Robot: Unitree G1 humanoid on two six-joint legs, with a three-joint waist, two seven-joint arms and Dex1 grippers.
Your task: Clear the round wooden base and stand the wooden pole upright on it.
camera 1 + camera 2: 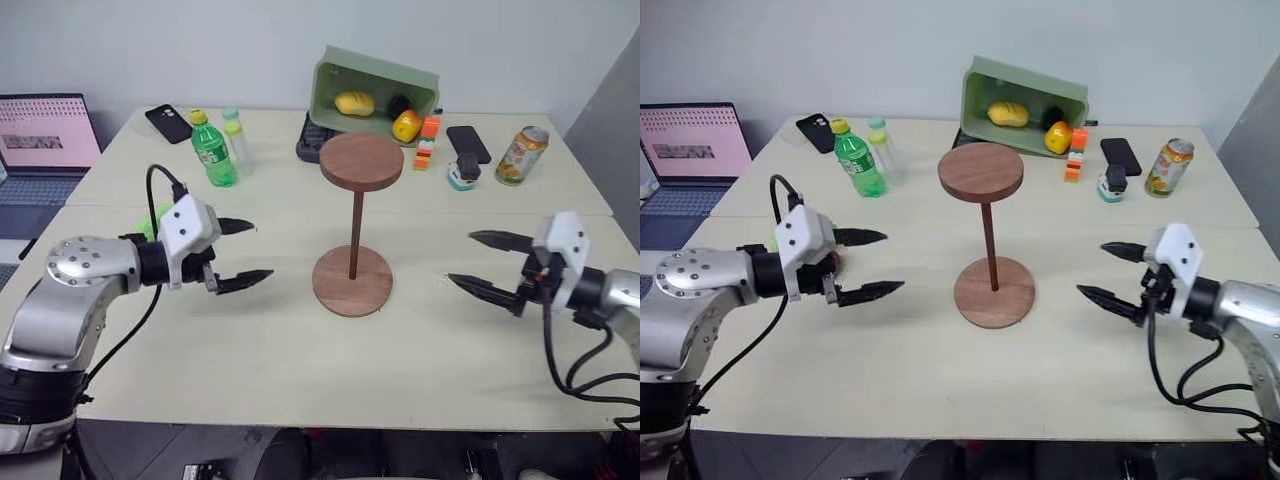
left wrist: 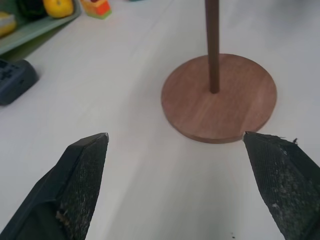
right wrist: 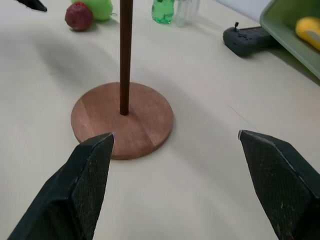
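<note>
The thin dark-brown wooden pole (image 1: pixel 356 232) stands upright in the bare flat reddish-brown round wooden base (image 1: pixel 352 281) mid-worktop (image 1: pixel 300 370), task apparently complete, left gripper (image 1: pixel 238 255) and right gripper (image 1: pixel 478 262) flanking it, jaws wide, empty.

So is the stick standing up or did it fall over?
Standing up. The wooden pole rises straight from the round wooden base, disc end on top, and neither gripper touches it.

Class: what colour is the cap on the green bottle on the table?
Yellow; the green bottle shows it best in the left eye view.
</note>
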